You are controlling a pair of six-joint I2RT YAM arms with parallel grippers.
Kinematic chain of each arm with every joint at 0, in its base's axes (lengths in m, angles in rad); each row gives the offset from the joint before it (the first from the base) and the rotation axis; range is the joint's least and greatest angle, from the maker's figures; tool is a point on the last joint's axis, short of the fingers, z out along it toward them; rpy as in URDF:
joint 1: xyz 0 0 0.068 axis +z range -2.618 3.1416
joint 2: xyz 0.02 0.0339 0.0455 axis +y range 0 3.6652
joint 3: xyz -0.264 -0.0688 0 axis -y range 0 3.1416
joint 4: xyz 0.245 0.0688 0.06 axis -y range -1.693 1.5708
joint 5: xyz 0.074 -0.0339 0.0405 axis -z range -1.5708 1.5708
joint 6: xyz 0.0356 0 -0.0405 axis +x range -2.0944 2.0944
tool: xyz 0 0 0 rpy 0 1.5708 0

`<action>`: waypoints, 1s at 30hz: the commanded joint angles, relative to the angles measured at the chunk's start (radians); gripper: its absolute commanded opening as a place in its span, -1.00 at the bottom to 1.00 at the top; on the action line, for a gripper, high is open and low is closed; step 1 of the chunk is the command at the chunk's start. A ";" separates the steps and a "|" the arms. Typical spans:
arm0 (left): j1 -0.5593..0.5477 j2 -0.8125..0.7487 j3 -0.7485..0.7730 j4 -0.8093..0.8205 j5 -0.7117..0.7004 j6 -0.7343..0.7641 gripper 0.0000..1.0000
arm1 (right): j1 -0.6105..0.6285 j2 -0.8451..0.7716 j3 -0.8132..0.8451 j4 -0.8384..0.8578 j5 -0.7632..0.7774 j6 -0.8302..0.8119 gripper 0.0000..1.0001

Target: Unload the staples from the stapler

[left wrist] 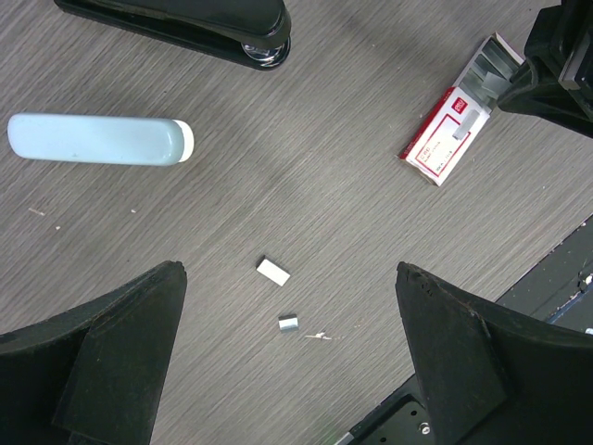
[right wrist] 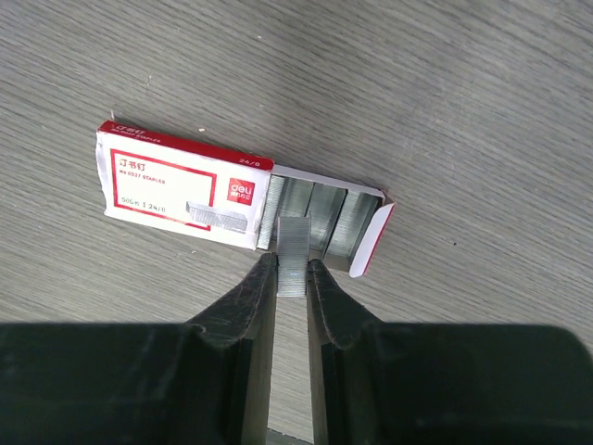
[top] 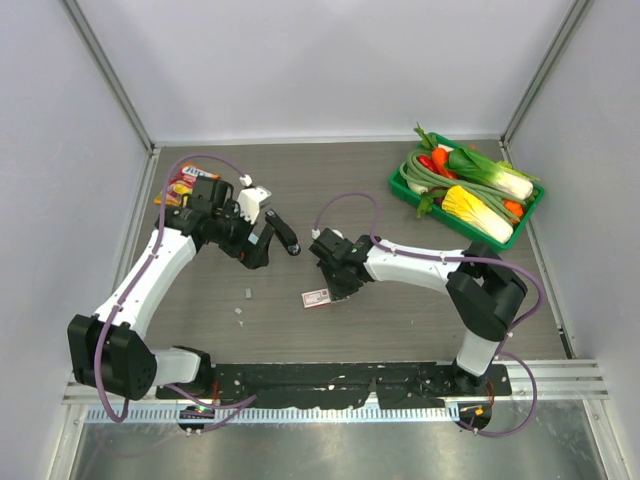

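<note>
My right claw [right wrist: 293, 267] is clamped on a staple strip [right wrist: 293, 243] at the open box [right wrist: 167, 185], so the black stapler [left wrist: 97, 139], on the tabletop [left wrist: 306, 185] just far of my wide-open left claw [left wrist: 287, 278], looks like the left arm's grab.

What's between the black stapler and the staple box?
Bare tabletop, as the left wrist view shows: nothing lies between the stapler and the staple box. Two small loose bits sit off that line, nearer the camera.

Black stapler [left wrist: 97, 139] on tabletop [left wrist: 306, 185]; staples [right wrist: 293, 241] pinched in right gripper [right wrist: 292, 271].
</note>
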 commanded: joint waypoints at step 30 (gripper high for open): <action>0.008 -0.031 -0.005 -0.003 0.018 0.000 0.99 | 0.005 0.014 0.038 0.084 0.060 0.004 -0.37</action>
